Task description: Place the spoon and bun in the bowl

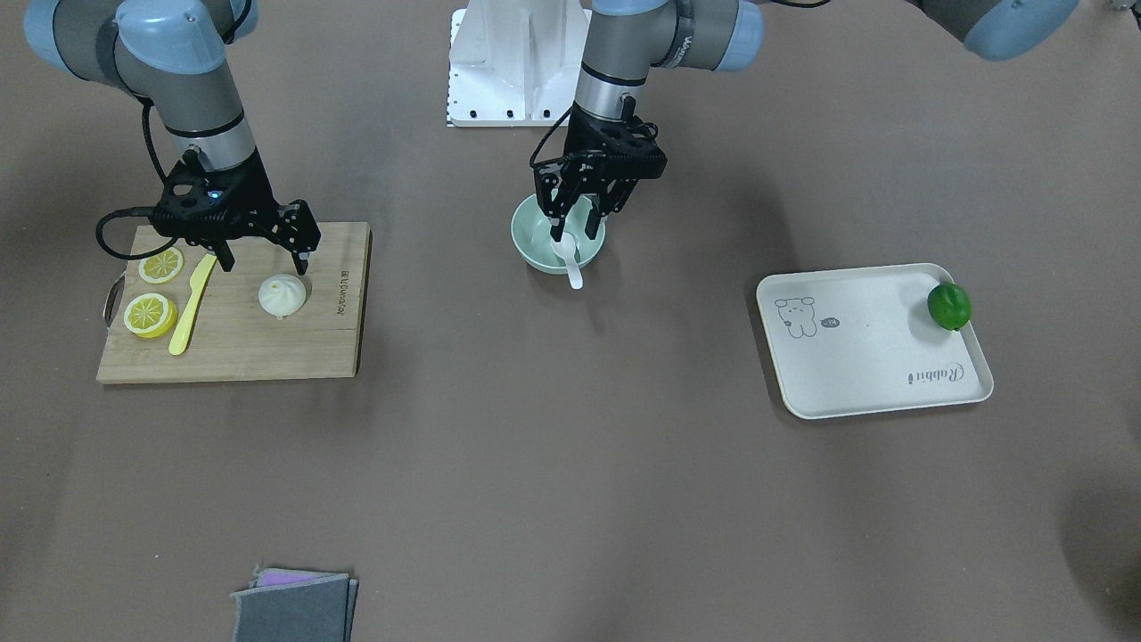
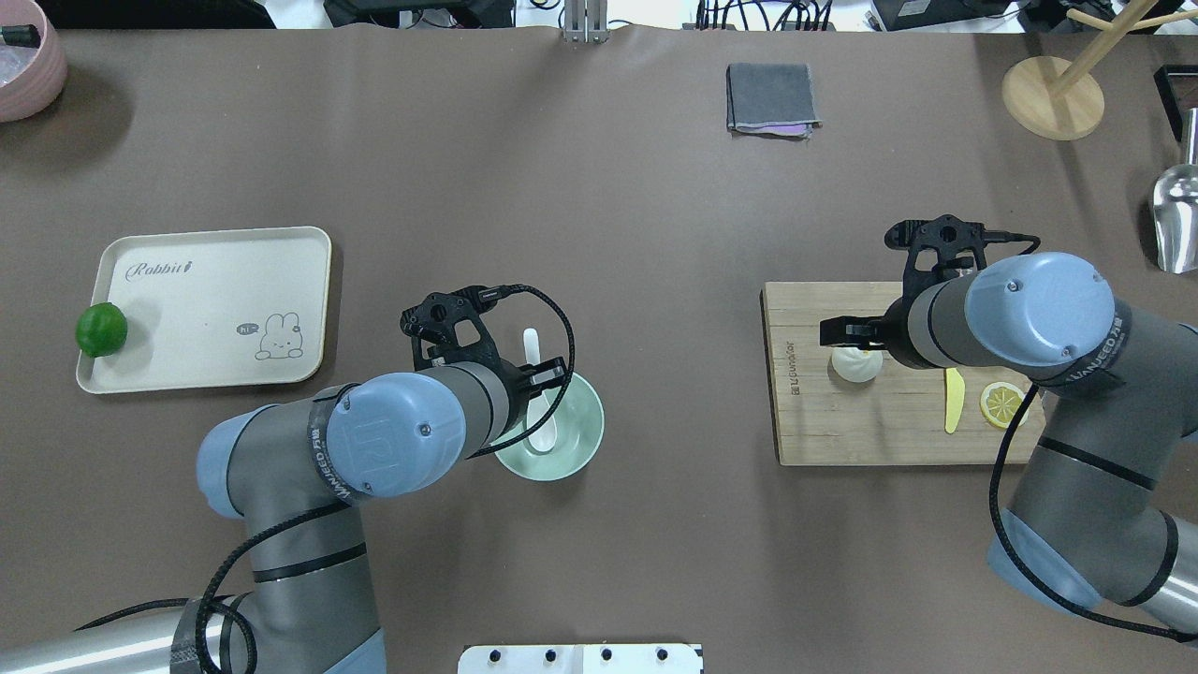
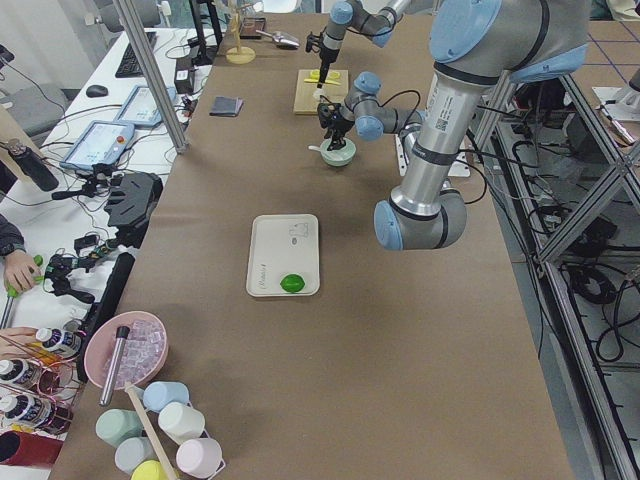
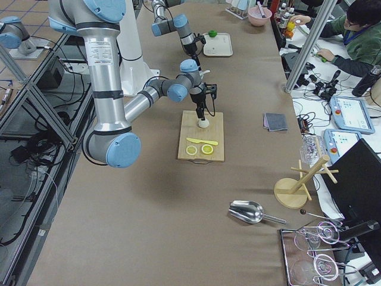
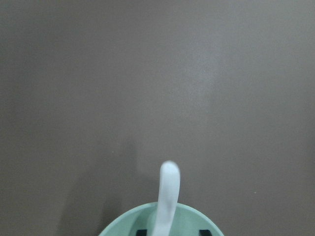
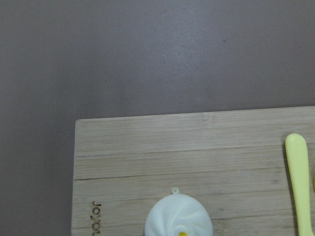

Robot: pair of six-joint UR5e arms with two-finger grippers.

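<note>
Though half-hidden overhead, bun (image 1: 282,295) shows whole frontally.

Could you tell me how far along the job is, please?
Done: the spoon lies in the bowl, handle over the rim, with the left end effector open above it. In hand: the right end effector hovers open over the bun on the cutting board. Left: moving the bun into the bowl.

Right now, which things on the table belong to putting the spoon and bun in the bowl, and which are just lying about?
Part of the job:
white soup spoon, already resting in the mint-green bowl
steamed bun, on the wooden cutting board

Just lying about:
lemon slices
yellow plastic knife
cream tray
lime
folded grey cloth
</note>
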